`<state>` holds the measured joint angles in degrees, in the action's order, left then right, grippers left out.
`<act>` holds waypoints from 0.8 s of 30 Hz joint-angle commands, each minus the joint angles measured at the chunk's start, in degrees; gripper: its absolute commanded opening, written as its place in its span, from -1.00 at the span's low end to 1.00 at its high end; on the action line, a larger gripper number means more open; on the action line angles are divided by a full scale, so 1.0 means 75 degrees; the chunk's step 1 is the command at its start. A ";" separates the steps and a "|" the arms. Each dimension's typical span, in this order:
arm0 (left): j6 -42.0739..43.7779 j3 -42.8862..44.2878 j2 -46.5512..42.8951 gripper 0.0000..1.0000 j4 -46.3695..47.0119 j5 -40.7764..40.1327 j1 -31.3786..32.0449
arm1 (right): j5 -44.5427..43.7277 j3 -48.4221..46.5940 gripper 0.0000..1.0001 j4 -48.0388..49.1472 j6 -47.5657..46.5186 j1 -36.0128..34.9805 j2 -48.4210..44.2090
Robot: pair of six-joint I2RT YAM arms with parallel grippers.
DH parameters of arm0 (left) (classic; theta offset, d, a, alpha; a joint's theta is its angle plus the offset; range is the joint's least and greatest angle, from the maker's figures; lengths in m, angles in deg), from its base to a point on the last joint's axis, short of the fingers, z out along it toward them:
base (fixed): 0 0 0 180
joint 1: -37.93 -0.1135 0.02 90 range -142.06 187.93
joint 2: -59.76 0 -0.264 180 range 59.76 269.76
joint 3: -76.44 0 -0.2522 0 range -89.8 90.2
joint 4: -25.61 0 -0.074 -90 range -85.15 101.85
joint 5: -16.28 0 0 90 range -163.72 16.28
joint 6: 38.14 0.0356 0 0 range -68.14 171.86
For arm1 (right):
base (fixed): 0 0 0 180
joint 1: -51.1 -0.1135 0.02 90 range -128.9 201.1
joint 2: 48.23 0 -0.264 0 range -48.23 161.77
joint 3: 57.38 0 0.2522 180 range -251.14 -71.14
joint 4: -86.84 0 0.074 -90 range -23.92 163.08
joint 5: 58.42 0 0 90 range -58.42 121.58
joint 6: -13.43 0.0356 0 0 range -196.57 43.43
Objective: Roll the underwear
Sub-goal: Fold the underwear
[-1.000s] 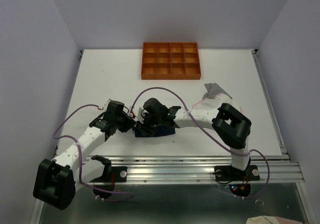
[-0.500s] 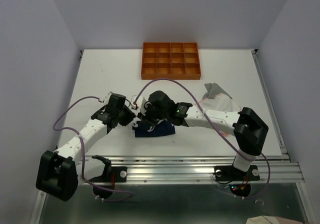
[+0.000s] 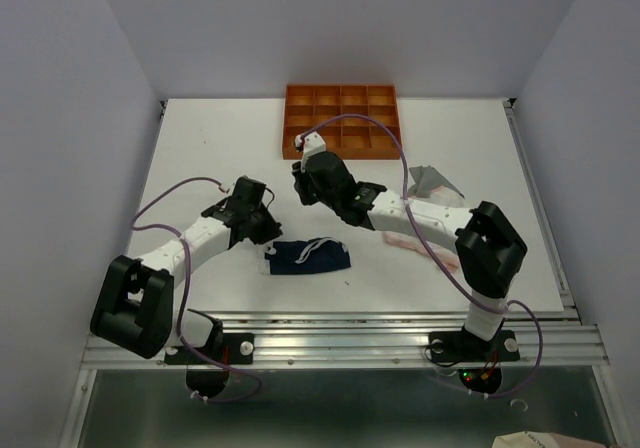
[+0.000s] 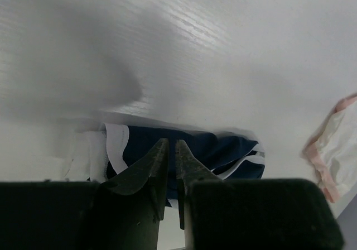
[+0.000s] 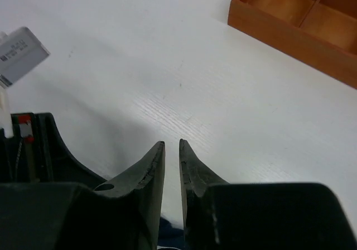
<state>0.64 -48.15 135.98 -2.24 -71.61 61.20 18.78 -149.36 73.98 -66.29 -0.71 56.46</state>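
Navy underwear [image 3: 310, 257]: your nearest thing, lying on the white table [image 3: 200, 148] as a loose, flattened bundle. Its white trim shows on top, and it is not gripped by either arm.
Left gripper [image 3: 268, 232]: just left of the navy underwear and low over the table. In your left wrist view its tips [image 4: 171, 144] point at the bundle's edge. The fingers are drawn almost together with only a thin slit between them, and nothing is caught there.
Pink underwear [image 3: 400, 240]: right of the navy underwear and a little apart from it. It is partly hidden under the right arm, so you can make out only a pale strip, which seems to lie flat.
Right gripper [image 3: 303, 183]: beyond the navy underwear and raised off the table. Your right wrist view shows its fingers [image 5: 172, 144] nearly closed on empty air above bare table.
Grey underwear [image 3: 432, 183]: farther off and to the right of the navy underwear, in a crumpled heap.
Orange tray [image 3: 340, 154]: farthest from the navy underwear. Its compartments are open to you from above.
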 commanded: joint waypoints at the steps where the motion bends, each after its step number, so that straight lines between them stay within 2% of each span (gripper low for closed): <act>1: 0.0407 -0.0338 -0.0354 -0.56 0.0167 0.0363 0.0050 | -0.1292 -0.0004 -0.56 0.0652 0.1885 -0.0100 -0.0036; 5: 0.0629 -0.0678 -0.0577 -0.56 0.0378 0.0574 0.0062 | -0.1786 0.0724 -0.51 0.0664 0.2822 -0.0030 -0.0118; 8: 0.0736 -0.0842 -0.0496 -0.56 0.0390 0.0680 0.0074 | -0.1459 0.1029 -0.48 0.0652 0.2976 -0.0029 -0.0177; 17: 0.0888 -0.1346 -0.0343 -0.58 0.0390 0.0937 0.0073 | -0.0252 0.1241 -0.42 0.0641 0.2847 -0.0029 0.0022; 24: 0.0959 -0.1370 -0.0355 -0.58 0.0074 0.0797 0.0074 | 0.1293 0.1241 -0.38 0.0407 0.2719 -0.0029 0.0245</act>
<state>6.52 -57.95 133.56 0.01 -65.09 61.51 20.77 -140.29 76.28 -46.09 -0.99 57.07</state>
